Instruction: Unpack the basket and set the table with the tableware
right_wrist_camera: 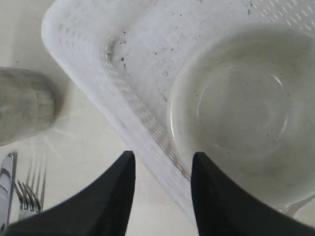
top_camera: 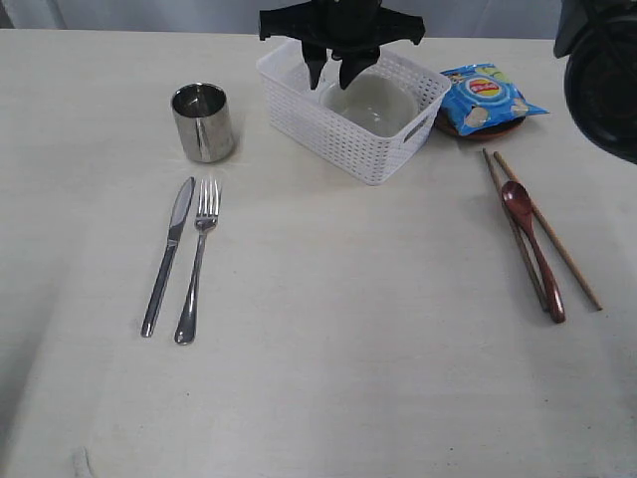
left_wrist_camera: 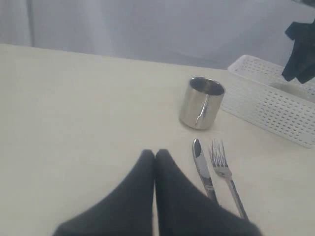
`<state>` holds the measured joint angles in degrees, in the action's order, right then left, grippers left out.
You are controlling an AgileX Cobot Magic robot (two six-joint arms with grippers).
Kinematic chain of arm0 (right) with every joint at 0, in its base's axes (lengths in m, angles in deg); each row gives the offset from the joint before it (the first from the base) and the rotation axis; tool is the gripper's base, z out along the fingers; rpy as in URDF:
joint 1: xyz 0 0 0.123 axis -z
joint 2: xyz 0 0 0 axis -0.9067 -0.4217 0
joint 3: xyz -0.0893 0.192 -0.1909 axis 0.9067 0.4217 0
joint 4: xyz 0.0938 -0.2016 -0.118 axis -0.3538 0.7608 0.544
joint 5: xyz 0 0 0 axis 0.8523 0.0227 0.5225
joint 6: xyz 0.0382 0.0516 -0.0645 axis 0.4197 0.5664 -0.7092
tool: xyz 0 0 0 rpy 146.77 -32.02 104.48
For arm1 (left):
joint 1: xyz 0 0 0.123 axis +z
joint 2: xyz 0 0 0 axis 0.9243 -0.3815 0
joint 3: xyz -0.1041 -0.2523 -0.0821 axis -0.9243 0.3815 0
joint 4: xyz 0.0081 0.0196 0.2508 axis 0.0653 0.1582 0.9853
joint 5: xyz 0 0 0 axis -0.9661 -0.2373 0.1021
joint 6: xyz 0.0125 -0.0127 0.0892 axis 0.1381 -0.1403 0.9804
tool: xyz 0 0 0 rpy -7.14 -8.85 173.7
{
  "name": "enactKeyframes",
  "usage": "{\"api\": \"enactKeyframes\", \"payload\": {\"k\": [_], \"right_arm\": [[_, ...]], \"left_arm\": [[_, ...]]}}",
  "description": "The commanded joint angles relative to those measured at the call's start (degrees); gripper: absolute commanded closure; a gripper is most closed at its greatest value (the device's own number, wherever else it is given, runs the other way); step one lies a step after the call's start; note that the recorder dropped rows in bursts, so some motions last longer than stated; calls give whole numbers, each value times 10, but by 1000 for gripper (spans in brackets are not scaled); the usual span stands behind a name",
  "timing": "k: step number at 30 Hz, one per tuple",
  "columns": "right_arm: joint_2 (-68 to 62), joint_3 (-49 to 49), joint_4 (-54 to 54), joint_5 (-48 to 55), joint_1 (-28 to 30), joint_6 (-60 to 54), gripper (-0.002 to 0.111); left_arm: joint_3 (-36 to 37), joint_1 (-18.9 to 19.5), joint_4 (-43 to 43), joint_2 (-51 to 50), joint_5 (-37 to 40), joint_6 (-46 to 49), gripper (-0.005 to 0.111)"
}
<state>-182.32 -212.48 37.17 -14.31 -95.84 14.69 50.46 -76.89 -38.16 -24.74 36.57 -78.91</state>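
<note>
The white basket (top_camera: 338,134) stands at the back of the table (top_camera: 348,329) with the pale bowl (top_camera: 370,103) inside. My right gripper (top_camera: 333,72) hangs open over its near-left wall; in the right wrist view the basket wall (right_wrist_camera: 123,83) runs between the fingers, beside the bowl (right_wrist_camera: 241,113). The steel cup (top_camera: 203,121), knife (top_camera: 169,254) and fork (top_camera: 197,261) lie at the left. The wooden spoon (top_camera: 532,244) and two chopsticks (top_camera: 552,231) lie at the right. My left gripper (left_wrist_camera: 155,153) is shut on nothing, held well above the table.
A blue chips bag (top_camera: 488,98) lies on the brown plate (top_camera: 478,131) right of the basket. A dark arm part (top_camera: 602,80) fills the upper right corner. Bare tabletop spreads between the cutlery and the spoon.
</note>
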Motion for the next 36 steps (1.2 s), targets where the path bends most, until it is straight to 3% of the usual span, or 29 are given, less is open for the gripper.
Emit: {"api": "enactKeyframes", "payload": {"k": [1, 11, 20, 27, 30, 36], "right_arm": [[2, 1, 3, -44, -3, 60, 71], [-22, 1, 21, -124, -7, 155, 71], [-39, 1, 65, -125, -6, 204, 71], [8, 0, 185, -23, -6, 101, 71], [15, 2, 131, 2, 10, 32, 71], [-30, 8, 138, 2, 16, -14, 71]], "left_arm": [[2, 1, 2, 2, -6, 0, 107], [2, 1, 2, 2, -6, 0, 107], [2, 1, 2, 2, -6, 0, 107], [2, 1, 2, 2, -6, 0, 107], [2, 1, 2, 2, -6, 0, 107], [2, 1, 2, 2, -6, 0, 107]]}}
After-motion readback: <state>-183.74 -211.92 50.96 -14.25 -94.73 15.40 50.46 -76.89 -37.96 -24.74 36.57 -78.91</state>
